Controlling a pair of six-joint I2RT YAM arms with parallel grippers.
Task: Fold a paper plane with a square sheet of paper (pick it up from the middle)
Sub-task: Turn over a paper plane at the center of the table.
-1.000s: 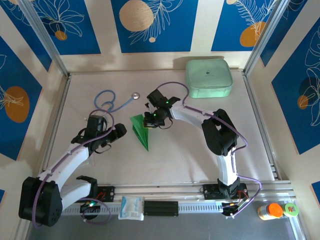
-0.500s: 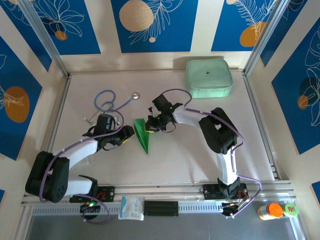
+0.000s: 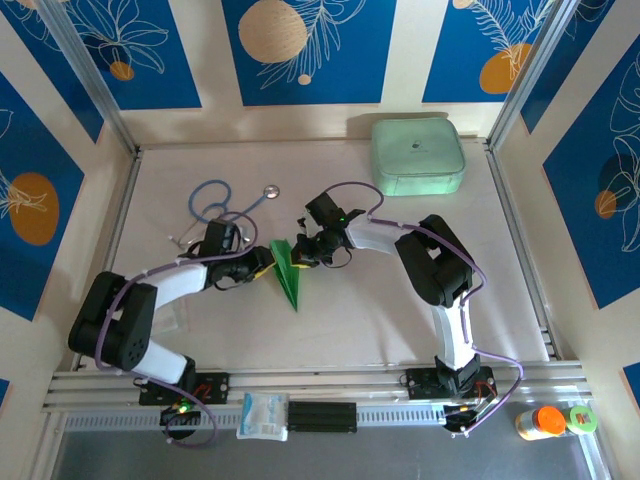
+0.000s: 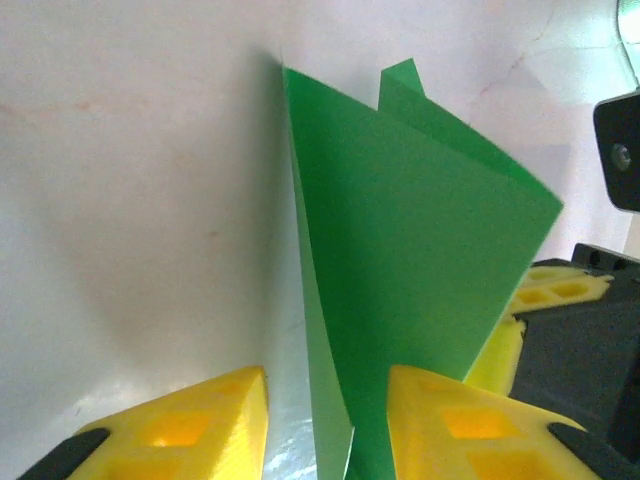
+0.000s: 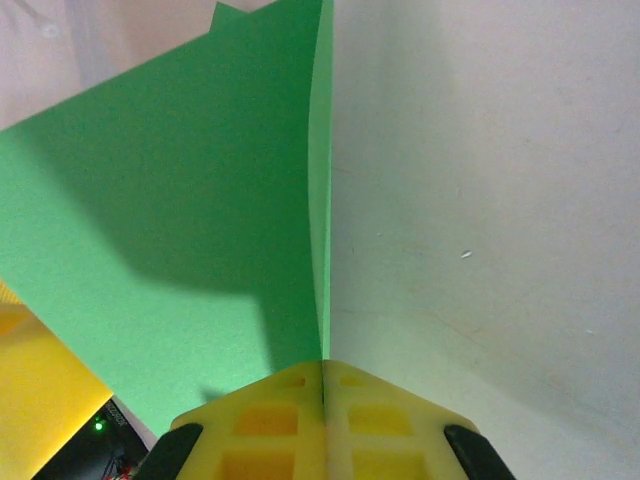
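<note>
1. Top cam: paper plane [image 3: 289, 280] sits mid table [image 3: 360, 320], pointy tip toward the arm bases. L tool [image 3: 264, 264] is at its wide end from the left, R tool [image 3: 300, 252] from the right.
2. L wrist cam: paper plane [image 4: 420, 260] stands btw the L tool's [image 4: 325, 400] yellow fingers [image 4: 190, 425]. Narrow gap, not pinched yet.
3. R wrist cam: R tool [image 5: 323, 375] is clamped tight on the paper plane's [image 5: 200, 230] edge.

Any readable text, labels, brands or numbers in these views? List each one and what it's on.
Nothing can be read as words or numbers.
Small dark mark on the lid of the mint case: too small to read.
Bluish print on the white packet at the near rail: blurred.
Coloured label on the orange-capped bottle: too small to read.
The green paper: plain, no print.
</note>
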